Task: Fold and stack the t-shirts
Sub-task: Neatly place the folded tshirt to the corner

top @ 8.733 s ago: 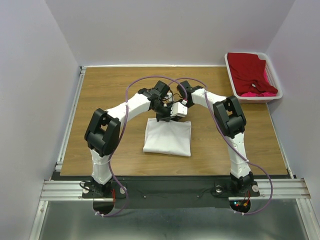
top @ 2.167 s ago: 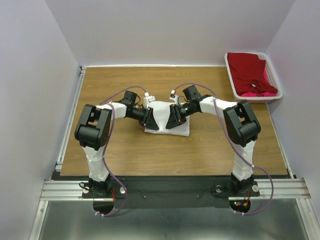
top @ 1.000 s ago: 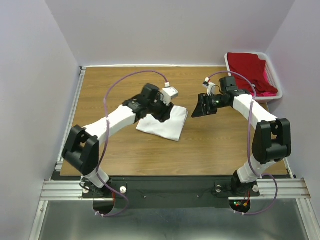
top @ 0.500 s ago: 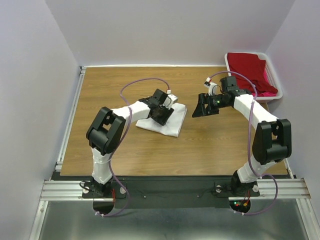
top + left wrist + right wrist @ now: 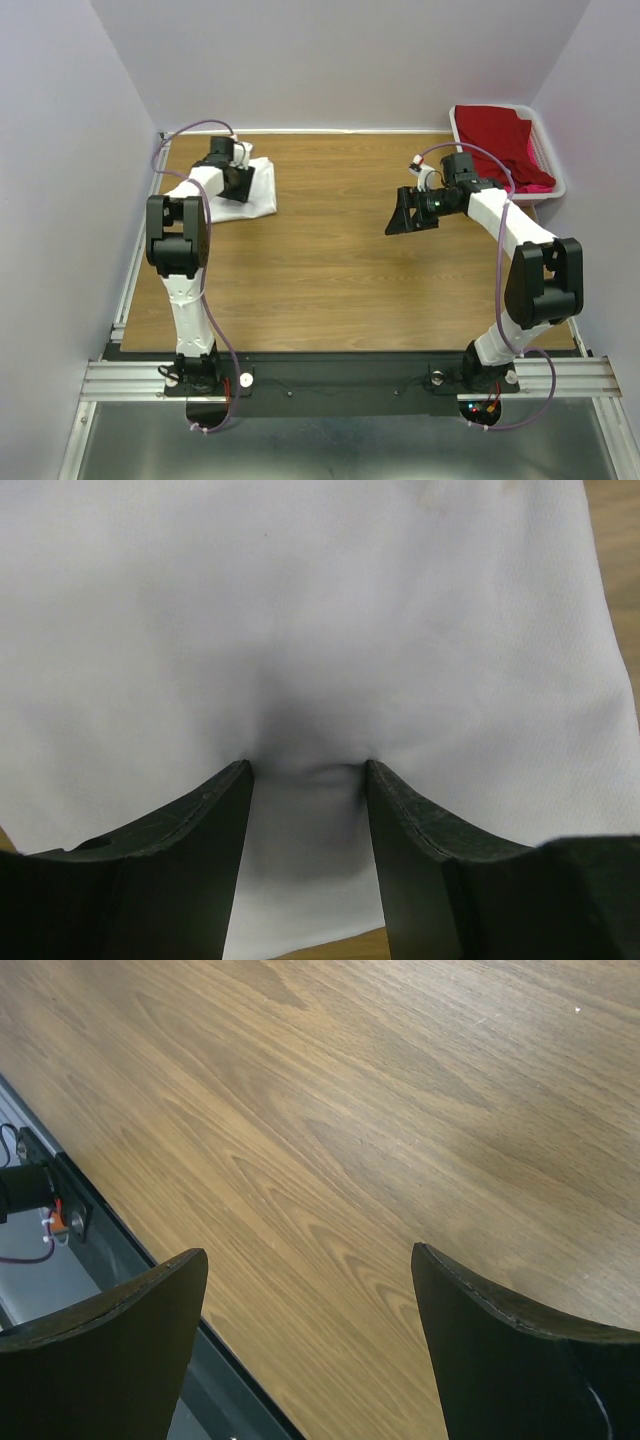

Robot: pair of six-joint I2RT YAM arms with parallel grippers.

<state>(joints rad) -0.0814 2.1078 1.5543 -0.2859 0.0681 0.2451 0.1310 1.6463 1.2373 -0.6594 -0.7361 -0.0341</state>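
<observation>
The folded white t-shirt (image 5: 260, 196) lies at the table's back left corner and fills the left wrist view (image 5: 320, 610). My left gripper (image 5: 238, 182) (image 5: 308, 766) is on top of it, jaws apart, with both fingertips pressed down into the cloth, which dimples between them. Nothing is pinched. My right gripper (image 5: 398, 222) (image 5: 310, 1255) hovers open over bare wood right of centre, holding nothing. A deep red t-shirt (image 5: 495, 140) and a bright pink one (image 5: 515, 187) lie crumpled in the basket.
The white plastic basket (image 5: 462, 150) stands at the back right corner. A metal rail (image 5: 140, 230) runs along the table's left edge, close to the white shirt. Brown wood (image 5: 330, 280) stretches between the two arms.
My left arm swung out to the back left, sliding the white shirt from the table's middle into the corner. The right gripper rose and moved right over the wood.
</observation>
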